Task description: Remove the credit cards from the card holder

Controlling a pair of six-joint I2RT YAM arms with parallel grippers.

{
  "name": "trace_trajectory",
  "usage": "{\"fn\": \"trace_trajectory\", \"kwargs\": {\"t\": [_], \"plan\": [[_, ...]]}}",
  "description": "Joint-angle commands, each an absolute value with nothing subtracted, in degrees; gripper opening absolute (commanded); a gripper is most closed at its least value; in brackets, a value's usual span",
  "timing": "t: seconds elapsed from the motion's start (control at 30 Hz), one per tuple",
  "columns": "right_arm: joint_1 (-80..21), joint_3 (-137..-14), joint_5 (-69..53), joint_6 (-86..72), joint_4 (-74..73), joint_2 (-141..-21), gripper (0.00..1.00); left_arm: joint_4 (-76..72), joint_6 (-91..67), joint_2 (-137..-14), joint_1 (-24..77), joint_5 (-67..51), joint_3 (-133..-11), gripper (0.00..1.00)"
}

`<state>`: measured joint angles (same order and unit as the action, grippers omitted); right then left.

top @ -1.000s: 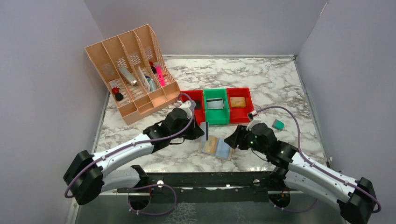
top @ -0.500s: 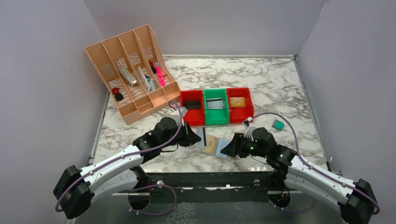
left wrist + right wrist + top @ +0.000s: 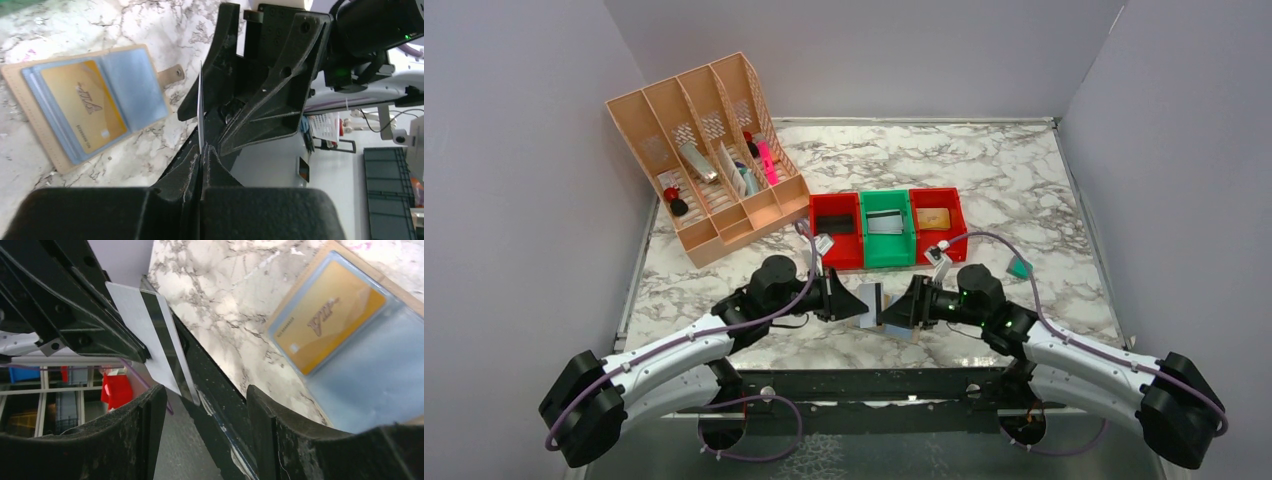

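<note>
Though open, holder (image 3: 142,85) nr end effector (image 3: 201,150).

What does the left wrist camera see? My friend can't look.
The left gripper pinches a thin white card, seen edge-on, and the right gripper stands open around it. Behind, the card holder lies open on the marble table with a gold card inside.

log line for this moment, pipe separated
left gripper shut on white card | right gripper open at the card, not gripping | card holder lying open | gold card in it
</note>
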<state>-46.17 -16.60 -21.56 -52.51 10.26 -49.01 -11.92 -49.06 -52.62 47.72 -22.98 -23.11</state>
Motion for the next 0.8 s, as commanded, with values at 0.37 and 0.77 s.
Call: {"fn": "trace_trajectory", "kwargs": {"t": [0.37, 0.77], "plan": [[-45.5, -17.6, -29.4, -52.4, 27.3, -52.7, 0.43, -16.8, -50.3, -50.7, 47.7, -31.4, -21.0, 0.00], [-44.0, -16.3, -35.8, -54.6, 32.9, -53.3, 0.11, -17.6, -47.5, -53.5, 46.3, -34.2, -24.1, 0.00]]}}
